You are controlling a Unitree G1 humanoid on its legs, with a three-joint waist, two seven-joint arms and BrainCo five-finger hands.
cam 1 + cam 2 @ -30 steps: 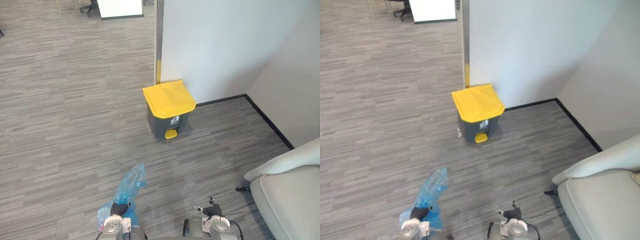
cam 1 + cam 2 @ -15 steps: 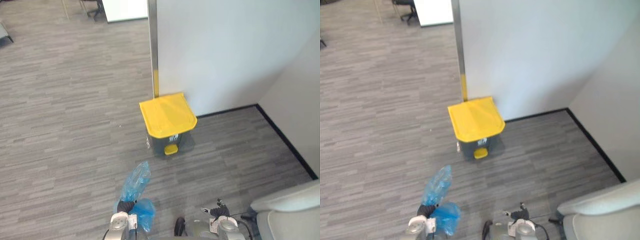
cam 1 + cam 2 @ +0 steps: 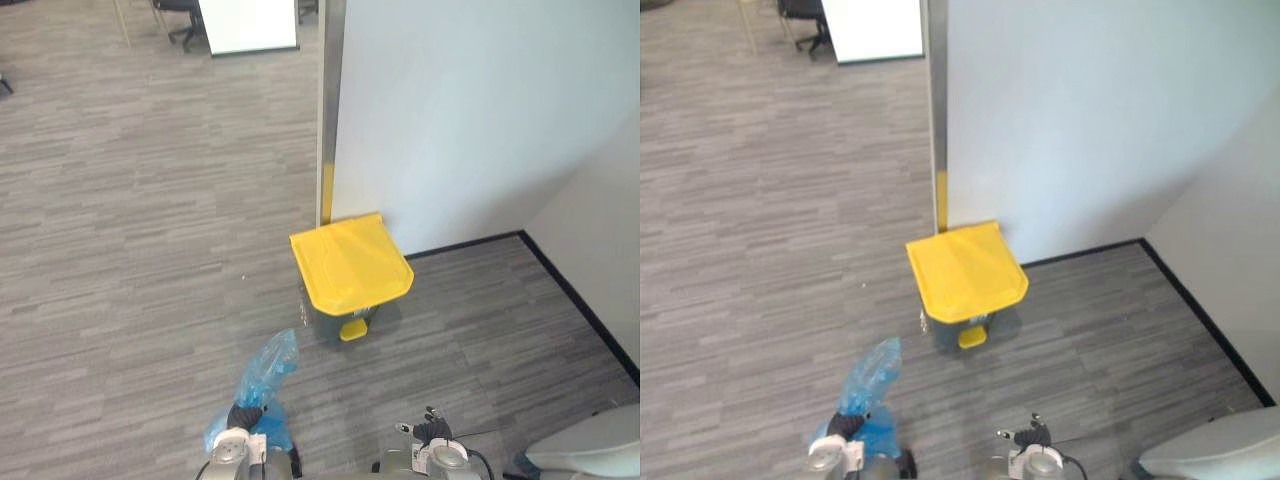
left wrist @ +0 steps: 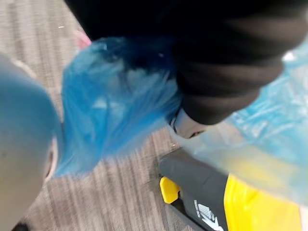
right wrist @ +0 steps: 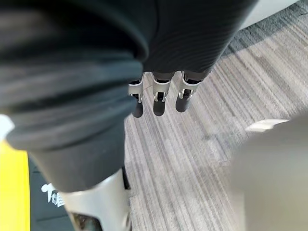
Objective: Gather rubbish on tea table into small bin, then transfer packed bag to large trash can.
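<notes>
- The blue bag [image 3: 264, 372] hangs low and left of centre in the left eye view. Its loose top flares upward. A fuller bulge below is partly hidden by the left hand and wrist, and what it holds cannot be made out.
- The left hand [image 3: 243, 416] is clenched round the bag's pinched neck. In the left wrist view the plastic bunches against the dark cover and hides most of the fingers.
- The right hand [image 5: 159, 98] hangs with its fingers straight and loose over the grey floor [image 3: 120, 220], holding nothing. In the left eye view it sits at the bottom edge, right of centre, the arm behind it cut off.
- The large trash can [image 3: 352, 268] stands at the centre against the white wall [image 3: 470, 110], its yellow lid shut. The lid covers most of the grey body, so only the front face and a yellow pedal [image 3: 353, 329] show. The bag is apart from the can, lower in the frame.
- A pale seat [image 3: 588, 455] is clipped by the lower right corner.
- At the top edge, upper left, an office chair [image 3: 176, 12] and a white panel [image 3: 254, 24] are both cut off.
</notes>
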